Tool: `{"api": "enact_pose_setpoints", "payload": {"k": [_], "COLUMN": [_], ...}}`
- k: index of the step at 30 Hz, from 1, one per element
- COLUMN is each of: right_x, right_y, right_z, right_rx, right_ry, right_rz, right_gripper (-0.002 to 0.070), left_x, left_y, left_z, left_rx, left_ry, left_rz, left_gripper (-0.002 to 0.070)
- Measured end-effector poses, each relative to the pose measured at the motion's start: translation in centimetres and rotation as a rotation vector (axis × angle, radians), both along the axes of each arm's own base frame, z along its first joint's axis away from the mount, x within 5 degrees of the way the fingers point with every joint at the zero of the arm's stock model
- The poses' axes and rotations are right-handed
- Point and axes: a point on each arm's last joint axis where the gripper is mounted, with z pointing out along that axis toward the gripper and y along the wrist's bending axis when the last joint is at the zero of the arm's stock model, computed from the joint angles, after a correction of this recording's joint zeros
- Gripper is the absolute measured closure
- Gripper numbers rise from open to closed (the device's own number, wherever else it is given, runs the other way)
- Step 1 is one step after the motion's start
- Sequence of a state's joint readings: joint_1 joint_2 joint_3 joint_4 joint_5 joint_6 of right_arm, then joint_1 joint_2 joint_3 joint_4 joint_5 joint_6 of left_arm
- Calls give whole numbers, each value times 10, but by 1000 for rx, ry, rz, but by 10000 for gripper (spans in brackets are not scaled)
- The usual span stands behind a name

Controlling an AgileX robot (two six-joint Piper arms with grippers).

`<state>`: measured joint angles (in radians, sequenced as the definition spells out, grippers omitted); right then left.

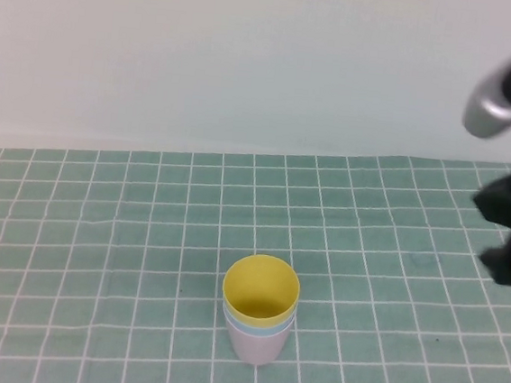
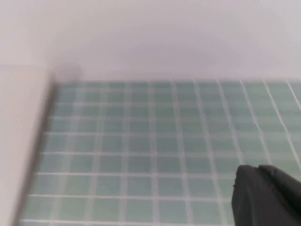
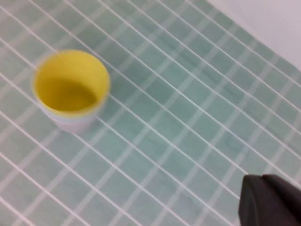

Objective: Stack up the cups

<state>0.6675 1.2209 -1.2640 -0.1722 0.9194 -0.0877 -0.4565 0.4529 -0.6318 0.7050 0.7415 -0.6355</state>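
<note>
Green tiled table (image 1: 98, 231), pink cup (image 1: 257, 346) upright on it, seemingly near-centre

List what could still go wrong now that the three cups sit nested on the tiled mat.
1. The right gripper, shut and empty, hangs to the right of the stack; a careless sweep leftward could topple it.
2. The yellow cup tops the blue cup and pink cup; if it is seated loosely, a bump may tip it.
3. The left gripper, shut, is well above the mat.
</note>
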Motion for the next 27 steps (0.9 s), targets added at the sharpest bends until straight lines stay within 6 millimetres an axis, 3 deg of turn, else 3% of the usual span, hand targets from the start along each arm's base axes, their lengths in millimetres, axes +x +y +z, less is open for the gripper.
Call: {"api": "enact_pose_setpoints", "payload": {"k": [3,7,10,13,17,20,24,27], "right_x": [-7,-23,-47,-77,-110,-132,-145,-148], "right_y": [-25,-70,-102,-122,-135,-139,-141,-141], "right_z": [-12,-25,-42,-63,-92,-116,-152,-178], "right_rx": [-13,97,205,282,343,383,392,392], "right_ry": [-21,-117,-213,-299,-381,-426,-437,-405], "right_rz": [-74,-231,-359,-449,-533,-583,-612,-623], "right_gripper": [675,676,676,676,677,677,678,678], "left_x": [-27,-61,-78,-88,-84,-72,-57,-48], "left_y": [22,41,46,46,41,28,1,-18], "left_z": [8,12,12,12,13,-1,-40,-76], "left_rx": [1,4,-32,-130,-280,-350,-314,-242], "left_ry": [-111,-234,-305,-363,-434,-422,-300,-319], "left_rz": [129,268,291,279,235,124,-113,-309], "left_gripper": [676,676,676,676,676,676,676,676]}}
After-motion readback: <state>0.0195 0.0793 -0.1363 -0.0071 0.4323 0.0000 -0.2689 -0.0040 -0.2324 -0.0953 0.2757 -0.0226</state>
